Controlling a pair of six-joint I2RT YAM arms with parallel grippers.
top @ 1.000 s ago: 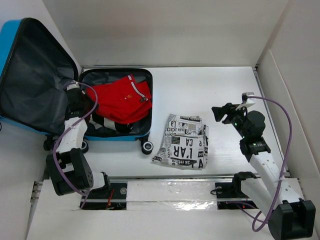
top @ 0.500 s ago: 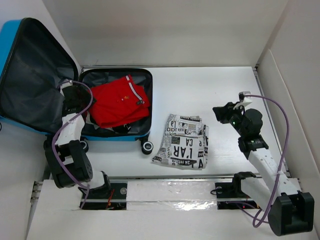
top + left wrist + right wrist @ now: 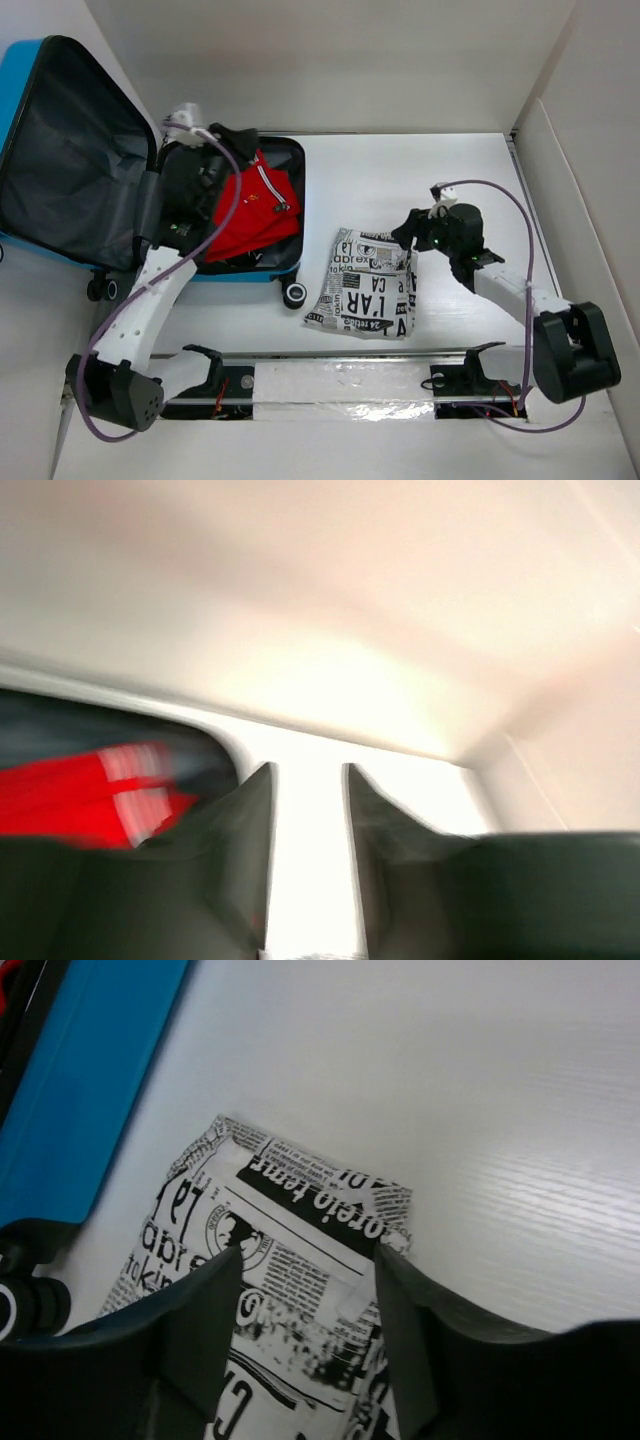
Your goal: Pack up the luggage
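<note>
The luggage [image 3: 70, 160] lies open at the left, its blue lid leaning back and showing dark lining. A red garment [image 3: 250, 205] lies in its base, and it shows as a red blur [image 3: 70, 790] in the left wrist view. My left gripper [image 3: 238, 136] hovers over the back rim of the base, open and empty [image 3: 308, 775]. A folded newspaper-print cloth [image 3: 365, 285] lies on the table right of the case. My right gripper [image 3: 405, 236] is low over its far right edge. It is open [image 3: 305, 1255], with its fingers still above the cloth [image 3: 300, 1210].
White walls close the table at the back and the right. A luggage wheel [image 3: 295, 293] sticks out just left of the cloth, and the blue shell [image 3: 100, 1070] shows at the left of the right wrist view. The arms' mounting rail [image 3: 340, 380] runs along the near edge.
My left arm has risen from the luggage's left side and swung toward its back rim, jaws now apart. My right arm has reached left and down toward the printed cloth.
</note>
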